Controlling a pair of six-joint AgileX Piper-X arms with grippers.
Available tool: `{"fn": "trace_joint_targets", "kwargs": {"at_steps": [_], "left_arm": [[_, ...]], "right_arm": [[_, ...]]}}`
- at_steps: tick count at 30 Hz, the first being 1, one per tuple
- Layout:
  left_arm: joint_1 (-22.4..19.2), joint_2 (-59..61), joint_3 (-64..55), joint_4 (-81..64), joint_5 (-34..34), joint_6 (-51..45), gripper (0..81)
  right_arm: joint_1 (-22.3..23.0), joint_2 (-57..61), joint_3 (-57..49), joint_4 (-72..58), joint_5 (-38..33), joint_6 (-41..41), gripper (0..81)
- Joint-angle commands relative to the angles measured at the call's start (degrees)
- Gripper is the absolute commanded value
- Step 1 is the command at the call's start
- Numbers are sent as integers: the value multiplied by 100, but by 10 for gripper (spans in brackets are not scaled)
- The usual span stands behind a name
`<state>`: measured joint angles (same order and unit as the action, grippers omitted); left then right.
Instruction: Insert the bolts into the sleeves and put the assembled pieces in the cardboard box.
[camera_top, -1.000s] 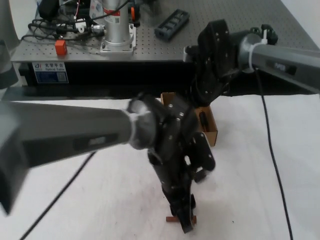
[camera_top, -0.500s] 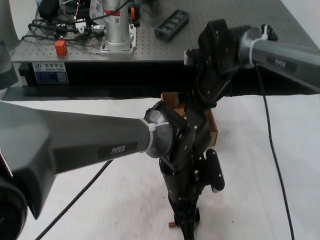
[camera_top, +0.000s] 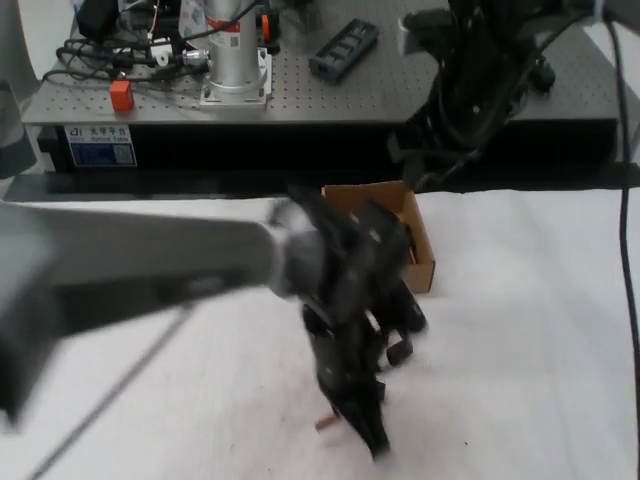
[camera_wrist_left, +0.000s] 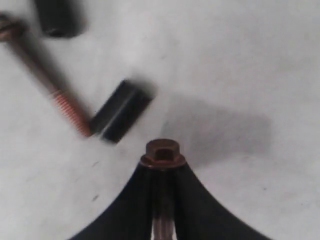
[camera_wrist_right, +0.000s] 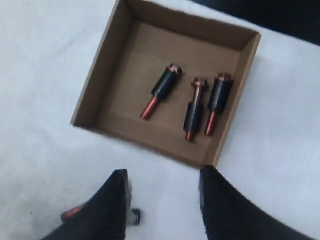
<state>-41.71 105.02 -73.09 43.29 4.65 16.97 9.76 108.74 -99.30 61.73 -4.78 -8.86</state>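
My left gripper is shut on a copper bolt, whose hex head pokes out past the fingertips. On the white cloth just beyond it lie a black sleeve, a loose copper bolt and a second sleeve. In the high view the left gripper points down at the cloth near the front edge, with the bolt at its tip. My right gripper hangs open above the cardboard box, which holds three assembled pieces. From behind, the right gripper is raised beyond the box.
A dark perforated bench with cables, a metal post and a black tray stands behind the white cloth. A black cable runs down the right side. The left arm's body crosses the cloth's left half.
The right arm has risen and drawn back from the box toward the bench. The left arm has shifted, and the bolt at its tip now sits tilted, slightly to the left.
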Motion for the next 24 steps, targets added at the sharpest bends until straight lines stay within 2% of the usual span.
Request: {"fn": "trace_joint_targets", "kwargs": {"at_steps": [1,6,11,17,24], "left_arm": [[247,-689,279,-296,-91,-477,7],[877,-2123,1485,-1238,316,-1198,7],[1304,-3180,2074,-1516,353,-1444,7],[1405,-3711,2191,-1470,369,-1443,7],[1405,-3798,2191,-1470,369,-1443,7]], "right_arm": [[230,-121,420,630,-58,-417,330],[836,-121,1104,367,1,-813,330],[1377,-108,1685,18,478,-1039,330],[1683,-108,2215,-374,478,-1052,330],[1773,86,2544,-977,561,-1052,330]]}}
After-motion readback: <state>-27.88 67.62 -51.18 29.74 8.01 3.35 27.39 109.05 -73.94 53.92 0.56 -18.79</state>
